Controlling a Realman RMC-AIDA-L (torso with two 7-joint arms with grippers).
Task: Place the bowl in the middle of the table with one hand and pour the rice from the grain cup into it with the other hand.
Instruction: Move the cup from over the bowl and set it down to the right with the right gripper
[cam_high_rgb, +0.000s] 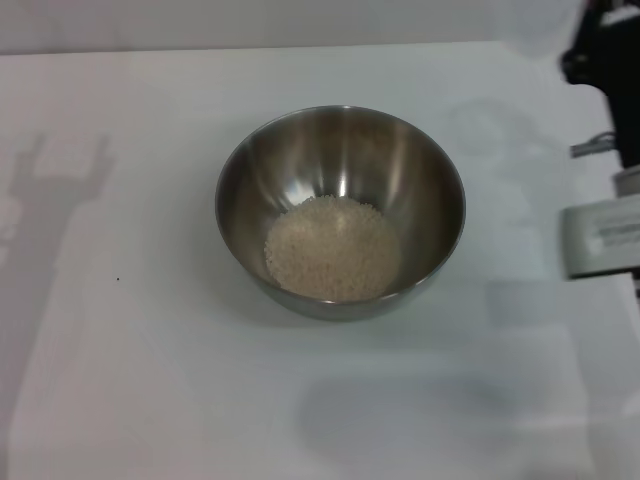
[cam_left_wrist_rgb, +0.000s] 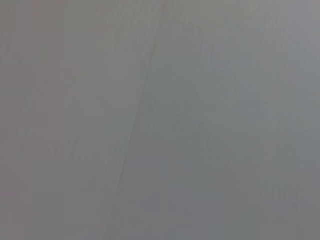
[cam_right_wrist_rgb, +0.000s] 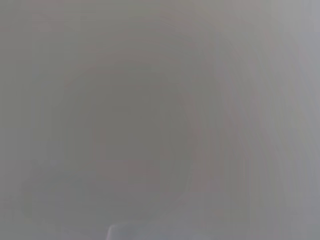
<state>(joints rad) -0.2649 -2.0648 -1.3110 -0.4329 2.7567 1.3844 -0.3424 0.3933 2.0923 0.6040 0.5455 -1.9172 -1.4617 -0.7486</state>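
The bowl (cam_high_rgb: 340, 210) is sitting upright near the middle of the bench (cam_high_rgb: 130, 330), a little toward the far edge, which is where the task wants it, and nothing is holding it. The rice (cam_high_rgb: 332, 248) is lying in a loose pale heap on the bowl's floor, leaning slightly toward the near wall, so I am judging the pour as already made (the heap is sitting well below the rim, so no spill is threatening). No stray grains are showing on the bench around the bowl.

The cup is not showing clearly anywhere. A faint pale round outline is hovering in the right wrist view, but I cannot tell what it is.

The right arm (cam_high_rgb: 600, 235) is showing only at the right edge of the bench, well apart from the bowl: a black part near the far right corner and a pale grey block below it. Its fingers are not coming into any view, but they are shut, though I cannot tell whether on nothing or on the cup. Standing off to that side is keeping it clear of the bowl.

The left arm is out of sight; only a hand-shaped shadow (cam_high_rgb: 55, 190) is falling on the left side of the bench, and its wrist view is giving plain grey surface.
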